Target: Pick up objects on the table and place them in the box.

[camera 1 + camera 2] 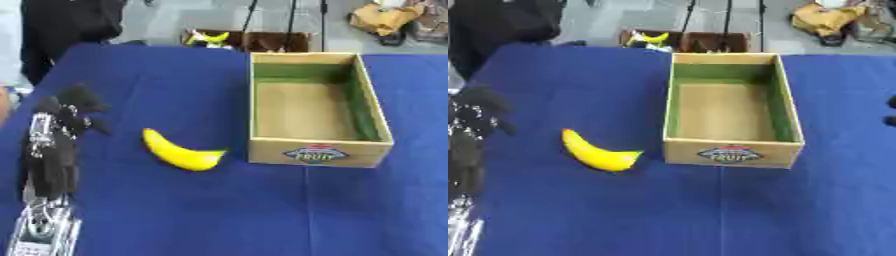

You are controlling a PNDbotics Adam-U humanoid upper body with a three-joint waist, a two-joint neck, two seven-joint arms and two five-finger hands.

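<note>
A yellow banana [181, 152] lies on the blue tablecloth, just left of the box's near left corner and apart from it. The cardboard box [318, 151] has a fruit label on its front wall and green inner walls, and nothing lies inside it. My left hand [72, 109] hovers at the table's left side, left of the banana and a little beyond it, with relaxed fingers and nothing in them. Two dark tips of my right hand [892, 103] show at the right edge of the right eye view, beside the box.
The blue table [219, 215] spreads wide in front of the banana and box. Beyond its far edge stands a brown crate [262, 41] holding yellow items. A person in dark clothing [61, 25] stands at the far left corner.
</note>
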